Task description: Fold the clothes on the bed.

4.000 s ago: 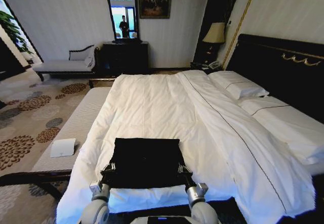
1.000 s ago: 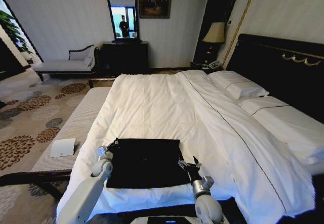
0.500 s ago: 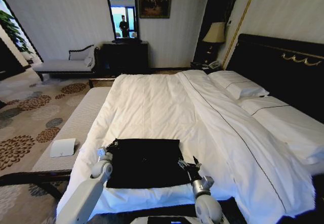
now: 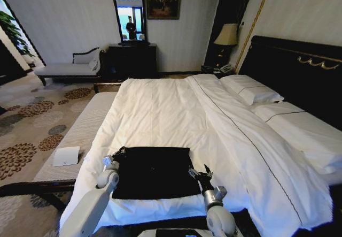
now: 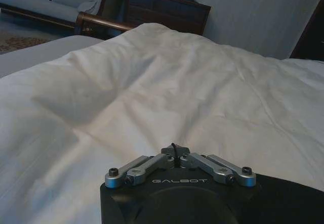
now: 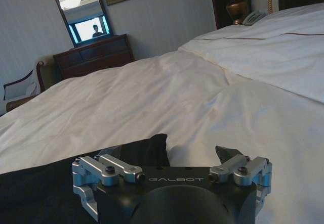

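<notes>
Left gripper (image 4: 114, 157), closed, holds T-shirt (image 4: 152, 171) far-left corner; right gripper (image 4: 201, 174), open, empty, at its right edge. T-shirt lies between both on bed (image 4: 160, 114), long axis left-right.

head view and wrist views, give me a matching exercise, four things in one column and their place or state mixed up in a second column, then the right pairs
Things
1. left gripper
2. right gripper
3. black cotton T-shirt
4. small white box

Places or states
A. lying flat on the white duvet of the large bed
B. fingers shut, at the shirt's far left corner
C. on the grey bench beside the bed
D. fingers open, at the shirt's right edge

Pairs: 1-B, 2-D, 3-A, 4-C
</notes>
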Tool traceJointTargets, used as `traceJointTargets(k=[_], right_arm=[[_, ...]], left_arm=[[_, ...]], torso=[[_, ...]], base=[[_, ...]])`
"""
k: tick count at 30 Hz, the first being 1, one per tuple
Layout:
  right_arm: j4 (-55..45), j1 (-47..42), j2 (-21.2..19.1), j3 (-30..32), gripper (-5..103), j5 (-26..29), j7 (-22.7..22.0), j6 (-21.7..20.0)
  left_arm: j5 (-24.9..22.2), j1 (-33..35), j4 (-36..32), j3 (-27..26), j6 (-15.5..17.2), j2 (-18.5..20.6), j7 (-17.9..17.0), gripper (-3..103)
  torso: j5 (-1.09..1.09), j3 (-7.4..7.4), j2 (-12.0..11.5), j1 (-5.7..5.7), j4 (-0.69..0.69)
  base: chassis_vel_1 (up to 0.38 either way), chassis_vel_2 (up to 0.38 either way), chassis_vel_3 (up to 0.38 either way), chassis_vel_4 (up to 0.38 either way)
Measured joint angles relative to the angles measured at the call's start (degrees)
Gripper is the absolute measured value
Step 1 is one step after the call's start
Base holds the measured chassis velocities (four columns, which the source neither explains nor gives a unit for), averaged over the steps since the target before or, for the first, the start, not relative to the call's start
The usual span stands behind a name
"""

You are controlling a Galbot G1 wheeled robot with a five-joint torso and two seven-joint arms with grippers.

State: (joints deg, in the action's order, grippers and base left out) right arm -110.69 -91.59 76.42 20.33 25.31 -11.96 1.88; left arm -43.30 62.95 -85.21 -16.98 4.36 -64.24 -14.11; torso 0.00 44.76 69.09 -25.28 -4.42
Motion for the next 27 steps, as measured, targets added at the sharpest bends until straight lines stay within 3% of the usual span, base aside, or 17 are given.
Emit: traceJointTargets(k=[6,11,16,21,27], right_arm=[[0.0,0.9,-0.2,0.1,100,1.6,-0.4,-0.3],[-0.3,4.6,-1.1,0.2,100,9.4,-2.6,-3.9],[2.3,12.8,-3.7,-0.9,100,24.9,-3.4,-9.6],[9.8,23.8,-4.9,-4.1,100,32.1,-3.1,-12.9],[19.0,32.1,-5.6,-7.5,100,33.9,-1.2,-13.8]], left_arm=[[0.3,0.6,-2.0,-0.2,-0.3,0.1,-0.8,0],[0.8,1.5,-4.6,-0.6,-0.5,0.8,-1.3,0],[0.7,2.6,-6.2,-1.4,-0.6,1.6,-1.9,0],[0.6,3.0,-7.0,-1.6,-0.6,1.7,-3.0,0],[0.3,3.4,-7.4,-1.9,-0.4,2.6,-3.6,0]], torso=[[0.0,0.0,0.0,0.0,0.0],[0.0,0.0,0.0,0.0,0.0],[0.0,0.0,0.0,0.0,-0.01],[0.0,0.01,0.0,-0.01,0.01],[-0.01,0.01,0.0,-0.01,0.01]], base=[[0.0,0.0,0.0,0.0],[0.0,0.0,0.0,0.0],[0.0,0.0,0.0,0.0],[0.0,0.0,0.0,0.0],[0.0,0.0,0.0,0.0]])
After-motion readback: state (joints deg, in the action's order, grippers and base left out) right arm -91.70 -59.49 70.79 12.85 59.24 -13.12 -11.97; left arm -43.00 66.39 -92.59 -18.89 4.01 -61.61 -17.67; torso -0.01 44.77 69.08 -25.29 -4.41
